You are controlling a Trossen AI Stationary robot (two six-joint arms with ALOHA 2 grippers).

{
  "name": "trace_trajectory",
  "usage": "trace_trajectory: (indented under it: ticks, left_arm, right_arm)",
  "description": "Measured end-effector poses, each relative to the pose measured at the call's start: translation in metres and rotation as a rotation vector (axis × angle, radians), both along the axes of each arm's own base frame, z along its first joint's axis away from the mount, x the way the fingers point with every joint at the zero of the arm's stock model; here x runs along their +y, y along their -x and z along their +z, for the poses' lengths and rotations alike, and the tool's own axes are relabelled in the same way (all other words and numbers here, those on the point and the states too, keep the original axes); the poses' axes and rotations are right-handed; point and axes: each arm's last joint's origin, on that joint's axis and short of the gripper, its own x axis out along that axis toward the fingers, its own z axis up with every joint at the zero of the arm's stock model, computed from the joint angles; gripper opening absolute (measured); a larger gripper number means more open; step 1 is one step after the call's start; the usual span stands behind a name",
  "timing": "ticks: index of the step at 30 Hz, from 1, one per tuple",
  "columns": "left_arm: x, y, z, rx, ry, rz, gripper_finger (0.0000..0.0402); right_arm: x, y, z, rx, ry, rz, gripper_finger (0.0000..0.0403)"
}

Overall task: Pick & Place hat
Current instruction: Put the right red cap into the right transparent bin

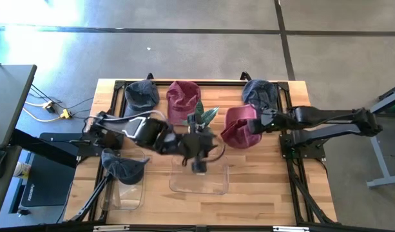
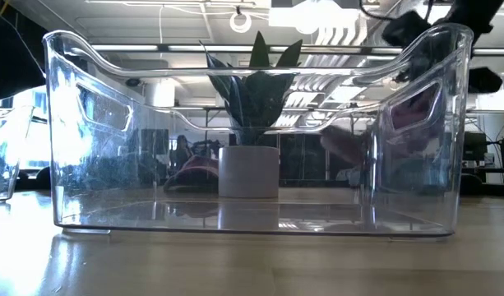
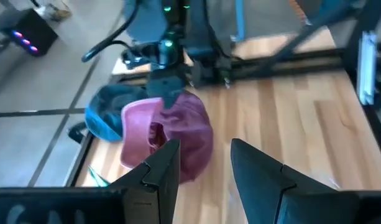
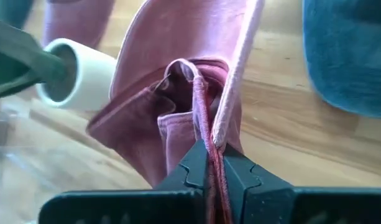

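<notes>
A pink hat (image 1: 239, 127) hangs at the table's right middle, with my right gripper (image 1: 257, 122) shut on it; the left wrist view shows that gripper (image 3: 168, 87) above the hat (image 3: 178, 134). My left gripper (image 1: 198, 161) stands open over the clear bin (image 1: 198, 180) at the near middle, nothing between its fingers (image 3: 159, 171). A maroon hat (image 1: 183, 100), a dark blue hat (image 1: 142, 95) and a blue hat (image 1: 260, 93) lie along the far edge. Another dark hat (image 1: 123, 167) sits in a clear bin at the near left. My right gripper pinches the pink hat's rim edge (image 4: 209, 134) between its two fingers, with folded cloth in several layers. The fingers slant down from the table's right side. The hat hangs below them, its brim (image 4: 184, 37) spread away; whether its lower end touches the table, I cannot tell.
A plant in a white pot (image 1: 200, 122) stands mid-table, between the pink hat and my left arm. The low view looks through the clear bin (image 2: 252, 205) at the pot (image 2: 248, 171). Bare wood lies to the right of the bin (image 1: 261, 180).
</notes>
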Motion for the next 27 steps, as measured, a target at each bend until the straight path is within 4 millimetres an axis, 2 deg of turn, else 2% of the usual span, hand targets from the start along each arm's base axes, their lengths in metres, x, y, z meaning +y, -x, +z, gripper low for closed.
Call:
trace_trajectory:
  ticks: [8, 12, 15, 19, 21, 24, 27]
  left_arm:
    - [0.03, -0.016, 0.009, -0.122, 0.036, 0.076, 0.0137]
    - [0.041, -0.013, 0.016, -0.155, 0.078, 0.106, 0.0137]
    - [0.043, -0.004, 0.021, -0.134, 0.112, 0.062, 0.0137]
    - [0.039, -0.005, 0.015, -0.044, 0.009, -0.105, 0.0137]
    - [0.036, -0.017, 0.006, -0.017, -0.062, -0.191, 0.0137]
    - [0.029, -0.043, -0.022, 0.069, -0.185, -0.282, 0.0137]
    - [0.022, -0.074, -0.054, 0.117, -0.319, -0.329, 0.014]
  right_arm:
    - [0.002, 0.021, 0.064, 0.053, 0.124, 0.269, 0.0009]
    - [0.001, 0.029, 0.099, -0.02, 0.233, 0.261, 0.0014]
    - [0.0, 0.033, 0.115, -0.067, 0.279, 0.23, 0.0008]
    - [-0.003, 0.033, 0.109, -0.054, 0.227, 0.155, 0.0009]
    - [-0.004, 0.031, 0.097, -0.016, 0.185, 0.126, 0.0012]
    - [-0.007, 0.027, 0.083, -0.011, 0.142, 0.112, 0.0009]
    - [-0.011, 0.022, 0.083, -0.094, 0.104, 0.111, 0.0008]
